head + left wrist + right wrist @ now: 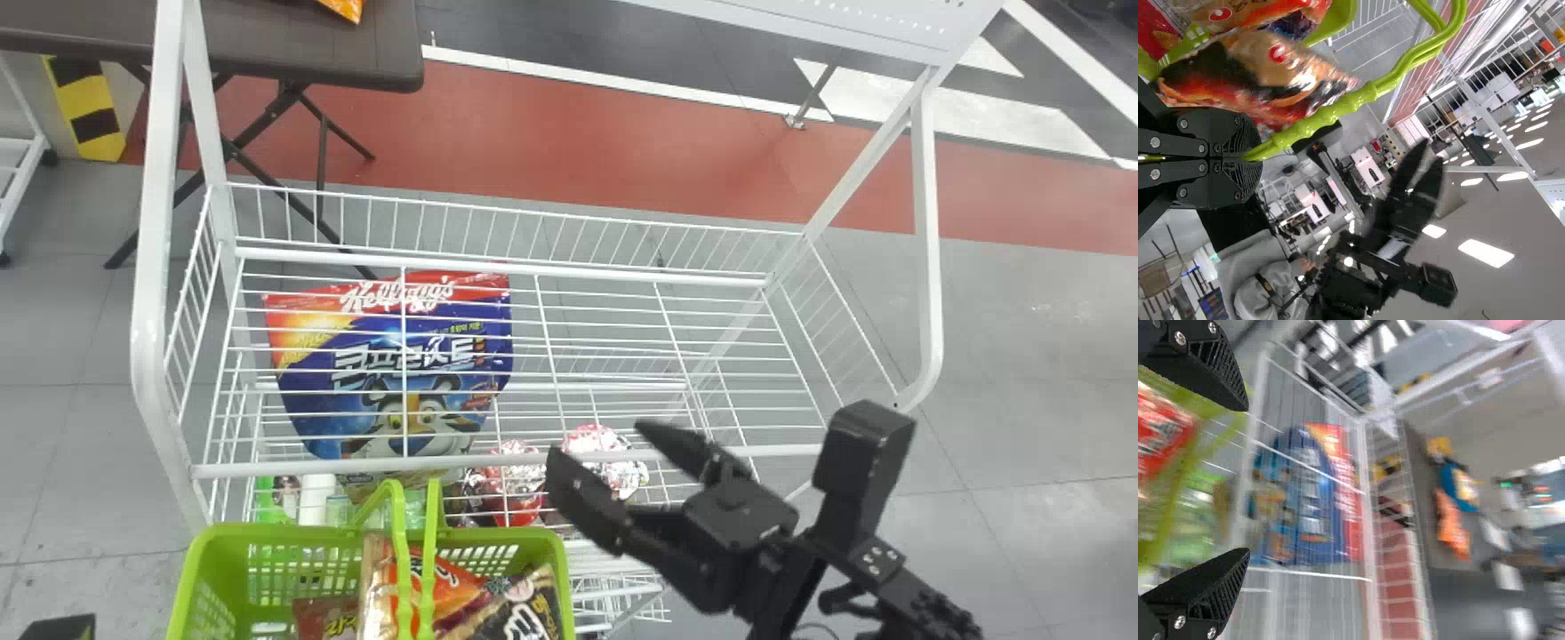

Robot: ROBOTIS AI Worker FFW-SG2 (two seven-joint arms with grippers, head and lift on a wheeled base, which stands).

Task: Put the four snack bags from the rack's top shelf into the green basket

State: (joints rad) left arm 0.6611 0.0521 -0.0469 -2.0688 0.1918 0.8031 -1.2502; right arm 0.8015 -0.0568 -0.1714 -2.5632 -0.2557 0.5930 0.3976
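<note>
Floor: gray w/ a wide red band [622, 151] & white lines, running behind the rack [147, 293]; dark counter [302, 44] far L, w/ an orange pack [345, 7] on it.
Snack bags [524, 609]: in the green basket [293, 535], bunched & overlapping; exact no. can't be told, lower part cut off by view edge.
Bags vs R hand: nearer the robot & to the L of it, apart, not touching.
Bags vs L hand: one orange-and-brown bag [1265, 77] just beside it, next to the handle [1331, 112].
Bag direction: black bag's visible edge slants, near-L to far-R; orange bag [444, 582] leans the other way, far-L to near-R. Full long axes can't be told, ends hidden.
R hand [596, 442]: fingers spread wide, nothing btwn; over the rack's near edge, R of basket, pointing fwd & L.
L hand [1245, 159]: clenched on the green handle; L arm [58, 628] at bottom L corner, head view.
Top shelf [578, 272]: white wire; blue cereal bag [400, 364] seen thru its wires, red end away from robot, red-and-silver packs [516, 480] seen lower down, nr the R hand's fingers.
</note>
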